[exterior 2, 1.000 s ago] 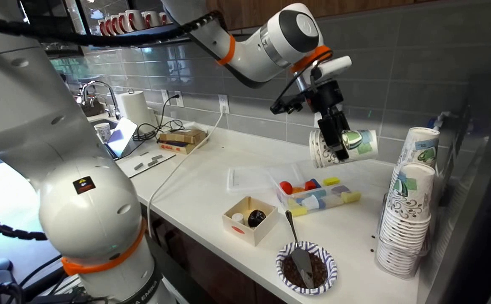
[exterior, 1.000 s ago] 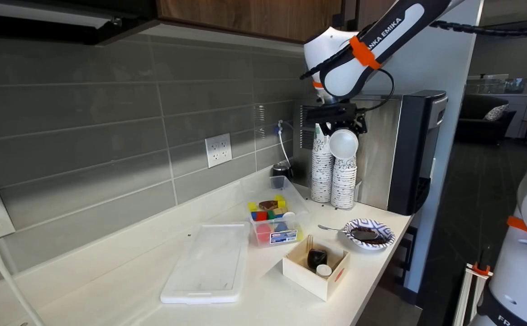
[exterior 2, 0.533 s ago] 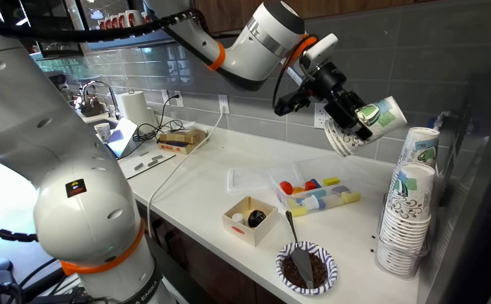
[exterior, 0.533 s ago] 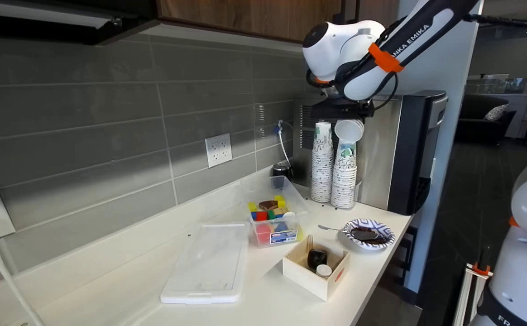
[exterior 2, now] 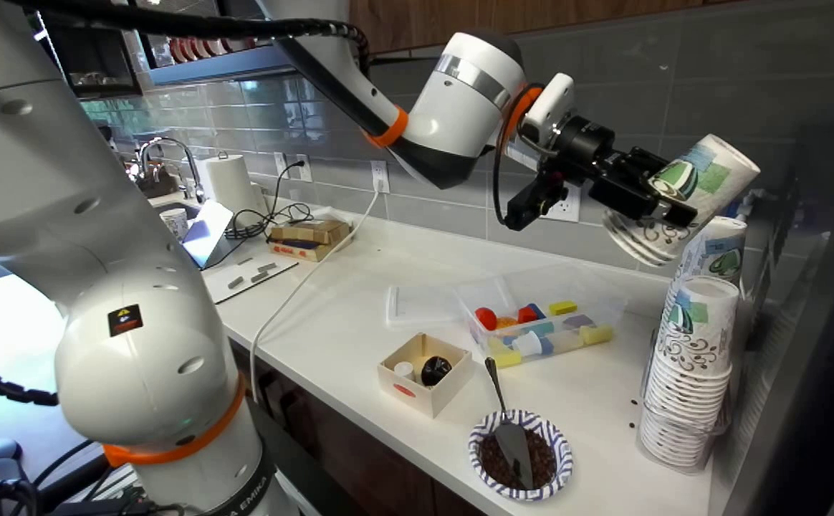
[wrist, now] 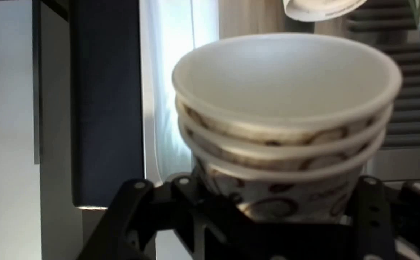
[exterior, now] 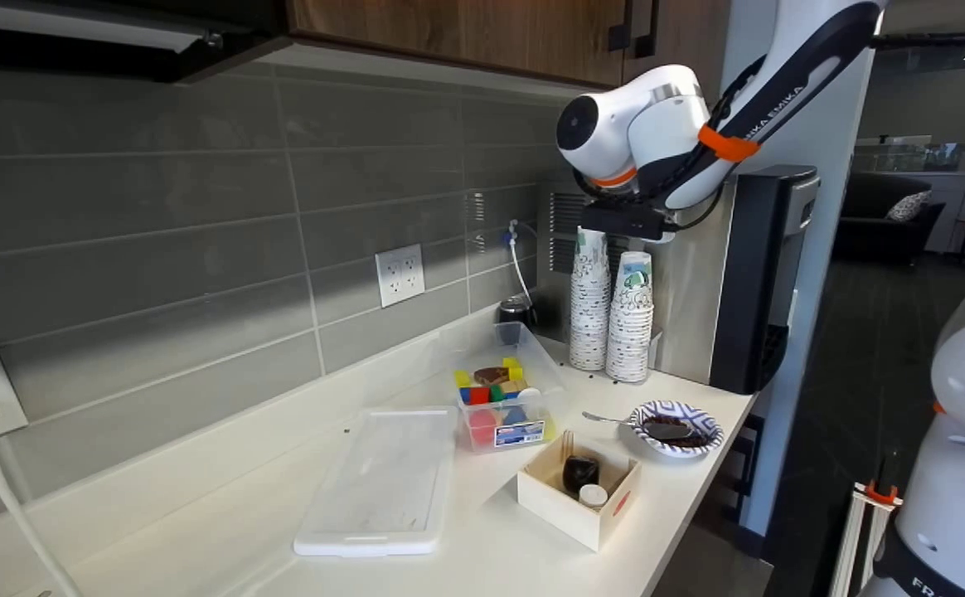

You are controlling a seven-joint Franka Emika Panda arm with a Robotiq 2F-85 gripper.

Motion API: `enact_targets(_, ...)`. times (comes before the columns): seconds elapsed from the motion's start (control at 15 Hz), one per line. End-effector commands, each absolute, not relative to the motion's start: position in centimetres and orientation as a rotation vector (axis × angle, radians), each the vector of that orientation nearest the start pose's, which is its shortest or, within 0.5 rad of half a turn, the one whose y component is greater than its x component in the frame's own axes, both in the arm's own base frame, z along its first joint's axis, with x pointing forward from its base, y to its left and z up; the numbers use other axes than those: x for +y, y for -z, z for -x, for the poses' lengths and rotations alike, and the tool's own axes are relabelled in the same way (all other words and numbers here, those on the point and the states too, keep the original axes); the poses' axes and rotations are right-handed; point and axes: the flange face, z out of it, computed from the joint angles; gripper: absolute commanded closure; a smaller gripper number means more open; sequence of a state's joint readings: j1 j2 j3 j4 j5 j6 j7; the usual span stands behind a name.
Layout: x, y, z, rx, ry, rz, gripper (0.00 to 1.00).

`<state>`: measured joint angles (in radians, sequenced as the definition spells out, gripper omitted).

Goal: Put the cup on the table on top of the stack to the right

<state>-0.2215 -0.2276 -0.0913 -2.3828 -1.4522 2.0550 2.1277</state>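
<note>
White, thin-walled nested cups (wrist: 285,122) sit clamped in the pincer (wrist: 278,187), three rims showing, mouths canted downward rather than lying level. An inner cup may be held only by its fit and could slide out; too hard a squeeze would likely warp the mouths so that they refuse to seat. They hang in the air near the shorter stack (exterior 2: 693,358) and the taller stack (exterior 2: 719,247), though whether squarely over either I cannot tell, nor which one is meant, so a wrong choice is possible. Lowered at this slant, a rim would probably snag the top edge and tip that narrow column, pushing its neighbour just beside it against the steel-sided machine (exterior: 692,290). Let go before they sit straight, they might skid off, drop to the counter (exterior 2: 360,308) and perhaps end in the patterned bowl (exterior 2: 562,451) farther off.
</note>
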Motion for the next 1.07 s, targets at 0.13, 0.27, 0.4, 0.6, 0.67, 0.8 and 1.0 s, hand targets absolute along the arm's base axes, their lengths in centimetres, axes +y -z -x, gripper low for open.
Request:
enact_targets(0.13, -21.5, -40.9, -44.7, -1.431, -1.313, -1.287, 0.56)
enact_targets(0.27, -22.1, -39.1, -45.1, -1.408, -1.345, -1.284, 0.56)
enact_targets(0.4, -22.4, -37.5, -45.6, -1.388, -1.367, -1.29, 0.56)
enact_targets(0.6, -22.8, -35.8, -46.3, -1.351, -1.402, -1.297, 0.56)
enact_targets(0.67, -22.9, -35.5, -46.5, -1.338, -1.416, -1.298, 0.56)
enact_targets(0.8, -23.1, -35.4, -47.1, -1.324, -1.434, -1.296, 0.56)
enact_targets(1.0, -23.2, -35.9, -48.0, -1.318, -1.466, -1.282, 0.56)
